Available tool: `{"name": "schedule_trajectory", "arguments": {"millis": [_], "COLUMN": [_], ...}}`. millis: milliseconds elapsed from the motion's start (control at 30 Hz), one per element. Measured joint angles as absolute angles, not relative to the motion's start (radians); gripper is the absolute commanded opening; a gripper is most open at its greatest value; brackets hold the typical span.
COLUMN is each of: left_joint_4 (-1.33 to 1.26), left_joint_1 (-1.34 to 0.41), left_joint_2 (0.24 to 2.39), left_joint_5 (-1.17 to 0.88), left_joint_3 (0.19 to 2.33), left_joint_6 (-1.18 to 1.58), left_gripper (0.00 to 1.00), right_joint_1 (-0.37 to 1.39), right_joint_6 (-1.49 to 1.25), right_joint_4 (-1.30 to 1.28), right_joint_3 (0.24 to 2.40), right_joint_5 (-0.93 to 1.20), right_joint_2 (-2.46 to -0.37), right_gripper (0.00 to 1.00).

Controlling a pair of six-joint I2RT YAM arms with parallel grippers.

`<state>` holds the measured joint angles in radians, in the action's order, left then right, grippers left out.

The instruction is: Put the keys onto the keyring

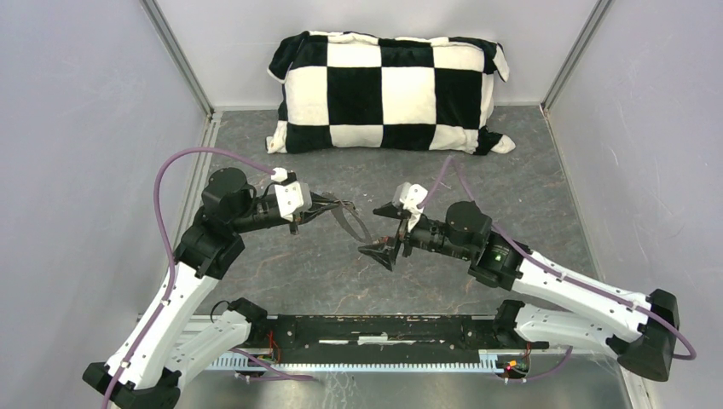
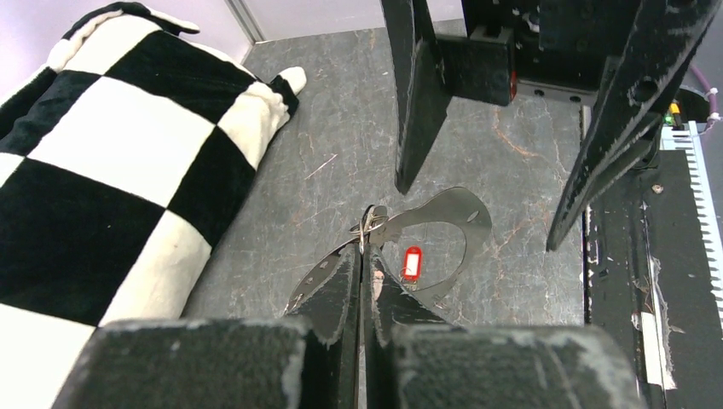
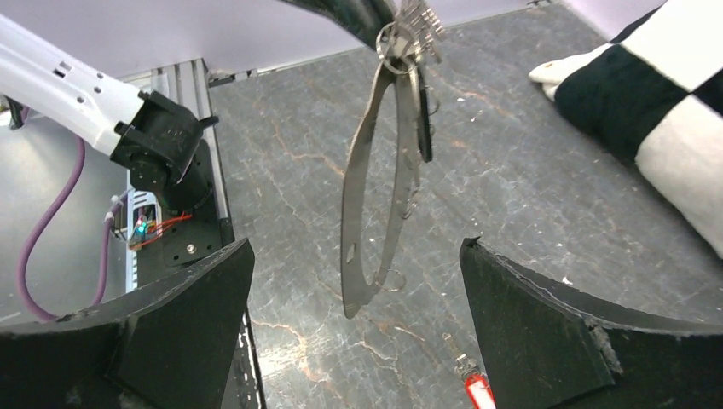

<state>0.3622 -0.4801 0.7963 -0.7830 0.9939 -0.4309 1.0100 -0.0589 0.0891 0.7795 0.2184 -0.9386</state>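
Observation:
My left gripper point(image 1: 337, 207) point(image 2: 362, 251) is shut on a cluster of small rings at the top of the keyring point(image 1: 354, 223) point(image 2: 469, 203) point(image 3: 349, 213). The keyring is a grey metal loop that hangs above the table. The red-tagged key point(image 2: 412, 262) point(image 3: 477, 390) lies flat on the table below the loop. A dark narrow piece point(image 3: 424, 119) hangs from the same cluster; I cannot tell if it is the black key. My right gripper point(image 1: 379, 251) point(image 3: 358, 247) stands wide open facing the loop's lower end, holding nothing. Its fingers point(image 2: 418, 102) flank the loop.
A black-and-white checkered pillow point(image 1: 388, 89) point(image 2: 102, 153) lies at the back of the grey marbled table point(image 1: 529, 170). Pale walls close in the left, right and back sides. A black rail point(image 1: 384, 328) runs along the near edge between the arm bases.

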Motion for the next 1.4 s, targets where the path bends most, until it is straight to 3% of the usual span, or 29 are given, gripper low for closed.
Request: {"name": "schedule_trajectory", "arguments": {"millis": [67, 167, 300, 400, 500, 533, 633, 733, 867, 1133, 1400], "left_joint_4": [0.361, 0.360, 0.360, 0.359, 0.358, 0.356, 0.356, 0.355, 0.357, 0.368, 0.453], "left_joint_1": [-0.480, -0.480, -0.480, -0.480, -0.480, -0.480, -0.480, -0.482, -0.487, -0.486, -0.486], "left_joint_2": [0.796, 0.796, 0.796, 0.796, 0.796, 0.796, 0.791, 0.791, 0.781, 0.712, 0.495], "left_joint_5": [-0.783, -0.783, -0.783, -0.783, -0.783, -0.776, -0.764, -0.758, -0.719, -0.612, -0.698], "left_joint_3": [0.994, 0.994, 0.994, 0.994, 0.994, 0.994, 0.994, 0.994, 0.989, 0.945, 0.835], "left_joint_6": [-0.431, -0.431, -0.431, -0.430, -0.430, -0.430, -0.425, -0.424, -0.451, -0.579, -0.945], "left_gripper": [0.02, 0.02, 0.02, 0.02, 0.02, 0.07, 0.48, 0.79, 0.99, 1.00, 1.00], "right_joint_1": [1.021, 1.042, 1.054, 1.056, 1.057, 1.057, 1.048, 1.047, 1.032, 0.884, 0.757], "right_joint_6": [-0.059, -0.057, -0.064, -0.075, -0.095, -0.101, -0.145, -0.205, -0.279, -0.482, -0.718], "right_joint_4": [0.089, 0.089, 0.097, 0.095, 0.077, 0.068, 0.042, 0.020, -0.025, -0.117, -0.122], "right_joint_3": [0.781, 0.796, 0.825, 0.844, 0.880, 0.894, 0.921, 0.940, 0.973, 1.048, 1.076], "right_joint_5": [0.221, 0.216, 0.192, 0.175, 0.171, 0.170, 0.137, 0.116, 0.094, 0.213, 0.475], "right_joint_2": [-0.961, -0.994, -1.047, -1.089, -1.140, -1.155, -1.170, -1.170, -1.170, -1.183, -1.326], "right_gripper": [0.90, 0.69, 0.48, 0.22, 0.04, 0.03, 0.00, 0.00, 0.00, 0.00, 0.00]}}
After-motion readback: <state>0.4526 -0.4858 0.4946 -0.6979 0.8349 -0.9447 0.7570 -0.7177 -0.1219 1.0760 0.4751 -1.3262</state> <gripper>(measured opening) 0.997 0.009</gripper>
